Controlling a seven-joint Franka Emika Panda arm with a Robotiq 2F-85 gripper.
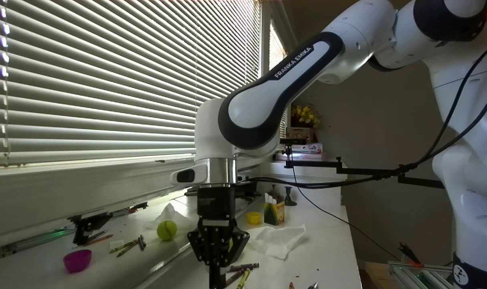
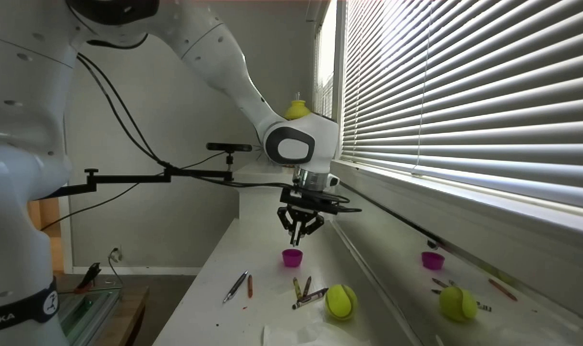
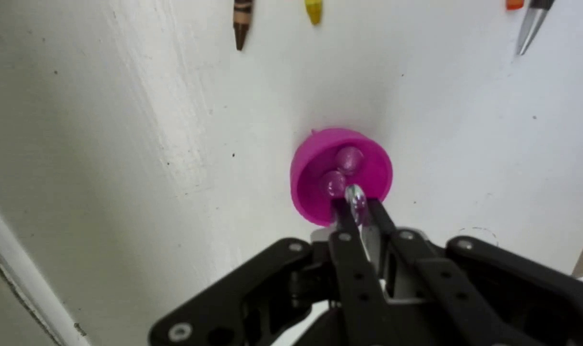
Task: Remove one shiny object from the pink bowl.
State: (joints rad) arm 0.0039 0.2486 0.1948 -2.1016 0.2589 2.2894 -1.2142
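Observation:
The pink bowl (image 3: 301, 166) stands upright on the white counter in the wrist view, and also shows in an exterior view (image 2: 292, 258). Two clear shiny balls, one (image 3: 350, 160) and another (image 3: 333, 183), lie inside it. My gripper (image 3: 357, 205) is shut on a clear shiny object (image 3: 355, 195), which sticks out between the fingertips. In an exterior view my gripper (image 2: 295, 241) points down just above the bowl's rim. In an exterior view my gripper (image 1: 217, 281) shows in front, but the real bowl is out of view; only its mirror image (image 1: 77, 261) shows.
The white counter (image 2: 224, 245) holds a tennis ball (image 2: 341, 302), several crayons (image 2: 310, 298), a pen (image 2: 235, 287) and white paper (image 2: 315, 335). A crayon box (image 1: 274, 213) and a yellow cup (image 1: 253, 218) stand farther along. A glossy panel beside the counter mirrors these things.

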